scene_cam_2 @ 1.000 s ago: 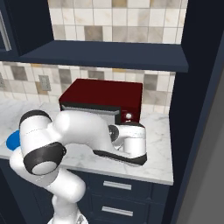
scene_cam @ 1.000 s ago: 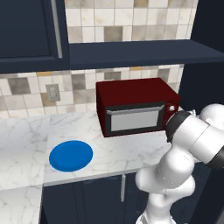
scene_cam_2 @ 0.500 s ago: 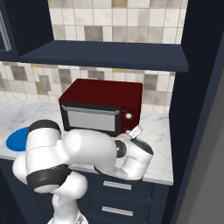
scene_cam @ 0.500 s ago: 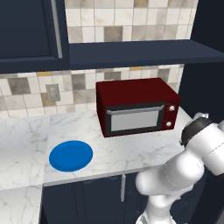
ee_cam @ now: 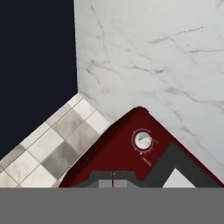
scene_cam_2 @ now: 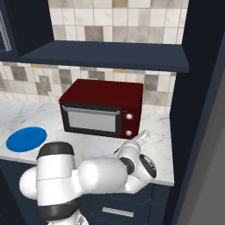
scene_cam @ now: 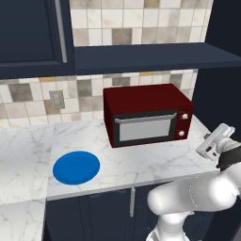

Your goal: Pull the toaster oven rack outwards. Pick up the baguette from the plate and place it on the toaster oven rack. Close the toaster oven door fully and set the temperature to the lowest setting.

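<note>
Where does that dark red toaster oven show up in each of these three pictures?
Left base view: the toaster oven sits right of centre on the counter, door shut.
Right base view: it stands left of centre, its two knobs on its right panel.
Hand view: one red corner of it, bearing one pale knob, rises at the bottom middle, rolled at an angle.
Shared landmark: the tiled wall behind the oven appears in all three.

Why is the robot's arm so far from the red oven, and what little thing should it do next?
Probably nothing more than easing a little further back. The toaster oven door looks fully shut, the plate is bare, so the baguette is likely inside, and the end effector has left the knobs. Whether the temperature knob sits at its lowest mark is too small to tell.
</note>
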You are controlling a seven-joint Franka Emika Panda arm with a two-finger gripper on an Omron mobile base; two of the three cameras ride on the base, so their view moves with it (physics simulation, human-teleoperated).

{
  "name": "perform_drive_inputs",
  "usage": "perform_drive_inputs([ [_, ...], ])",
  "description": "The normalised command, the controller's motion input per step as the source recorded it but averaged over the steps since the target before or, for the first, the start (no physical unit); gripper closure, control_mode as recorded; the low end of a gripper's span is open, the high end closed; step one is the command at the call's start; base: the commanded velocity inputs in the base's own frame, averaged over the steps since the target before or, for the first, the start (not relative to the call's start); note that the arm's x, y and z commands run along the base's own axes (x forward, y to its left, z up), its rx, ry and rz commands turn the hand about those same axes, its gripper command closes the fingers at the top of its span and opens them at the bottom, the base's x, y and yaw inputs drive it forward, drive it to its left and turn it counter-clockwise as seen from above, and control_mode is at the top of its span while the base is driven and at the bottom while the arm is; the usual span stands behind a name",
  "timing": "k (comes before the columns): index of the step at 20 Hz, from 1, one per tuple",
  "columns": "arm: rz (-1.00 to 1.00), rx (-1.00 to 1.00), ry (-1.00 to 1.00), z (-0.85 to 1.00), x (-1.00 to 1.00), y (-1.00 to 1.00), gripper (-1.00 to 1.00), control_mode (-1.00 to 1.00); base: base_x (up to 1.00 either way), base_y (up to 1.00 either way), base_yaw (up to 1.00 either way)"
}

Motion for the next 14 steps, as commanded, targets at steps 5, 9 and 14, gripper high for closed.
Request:
perform_drive_inputs([
  [5, 0.08, -0.01, -0.02, 0.28, 0.0, -0.02, 1.0, -1.0, 0.0, 0.0, 0.0],
  [9, 0.11, -0.02, 0.0, 0.27, 0.0, 0.0, 1.0, -1.0, 0.0, 0.0, 0.0],
  [14, 0.06, -0.01, -0.03, 0.45, 0.0, 0.0, 1.0, -1.0, 0.0, 0.0, 0.0],
])
